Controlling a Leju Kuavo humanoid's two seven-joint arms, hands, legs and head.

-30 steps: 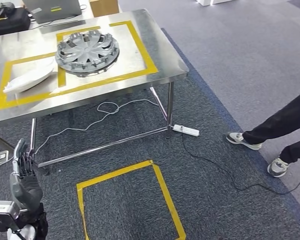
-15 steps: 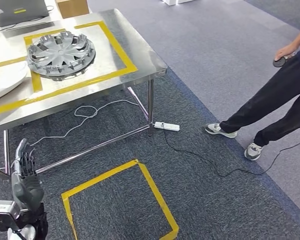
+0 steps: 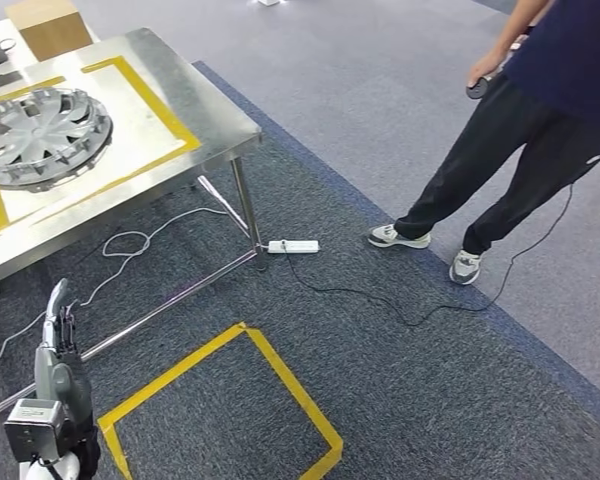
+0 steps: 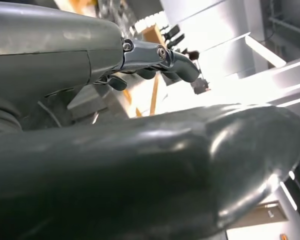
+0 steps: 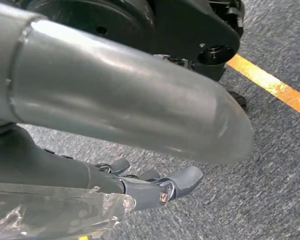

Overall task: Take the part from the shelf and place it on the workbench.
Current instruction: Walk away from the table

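The steel workbench (image 3: pixel 199 110) with yellow tape frames stands at the upper left of the head view. A silver hubcap (image 3: pixel 40 135) lies inside one frame on it. My left hand (image 3: pixel 59 350) is raised low at the left, in front of the bench, fingers straight and apart, holding nothing. The left wrist view shows that hand (image 4: pixel 114 150) up close with its fingers (image 4: pixel 160 55) stretched out. My right hand (image 5: pixel 114 115) hangs over the grey carpet, its fingers (image 5: pixel 171 185) extended and nothing in its grasp.
A person in dark trousers (image 3: pixel 523 130) stands at the right, one hand holding a small dark device (image 3: pixel 482 87). A white power strip (image 3: pixel 293 246) and cables lie by the bench leg. A yellow tape square (image 3: pixel 282 375) marks the carpet. A cardboard box (image 3: pixel 44 25) sits behind the bench.
The camera has turned right: the bench slid left in the picture, the white piece left the frame, and the person came further into view. My left hand has shifted slightly right.
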